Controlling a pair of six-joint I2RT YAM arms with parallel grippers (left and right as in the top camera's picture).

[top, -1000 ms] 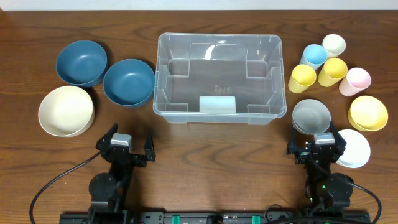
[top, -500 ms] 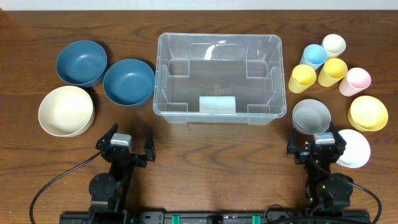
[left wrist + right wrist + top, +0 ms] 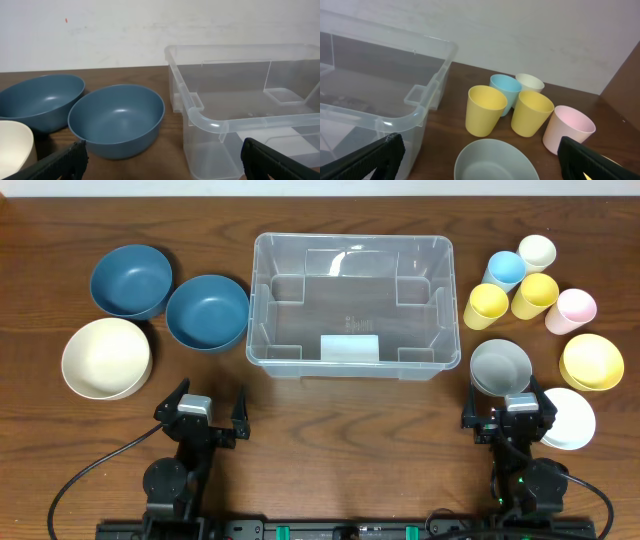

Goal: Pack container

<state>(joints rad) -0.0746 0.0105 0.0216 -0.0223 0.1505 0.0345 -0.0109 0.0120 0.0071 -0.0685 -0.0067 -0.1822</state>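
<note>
Clear plastic is the material of the container (image 3: 352, 300), a large rectangular tub with rounded corners. It stands in the middle of the wooden table (image 3: 330, 445), toward the far side, and nothing lies inside it. A whitish label (image 3: 349, 348) sits on its near wall.

Both arms are folded back at the near edge of the table, and their grippers point toward the far side. The left gripper (image 3: 209, 404) is near and left of the container, well apart from it. Its two fingers are spread wide and hold nothing. In the left wrist view the fingertips (image 3: 65, 162) show only at the two lower corners, with a blue bowl and the container's corner between them.

The right gripper (image 3: 507, 404) is near and right of the container, just on the near side of a grey bowl (image 3: 500, 365). Its fingers are also spread wide, with nothing between them. I cannot tell whether they touch this bowl.

Left of the container are two blue bowls (image 3: 207, 312), one of them farther to the left, and a cream bowl (image 3: 106, 358) nearer to the arms.

On the right there are five cups (image 3: 535, 295) close together: two yellow, one light blue, one cream and one pink. A yellow bowl (image 3: 592, 361) and a white dish (image 3: 570, 420) lie at the right, beside the grey bowl.
</note>
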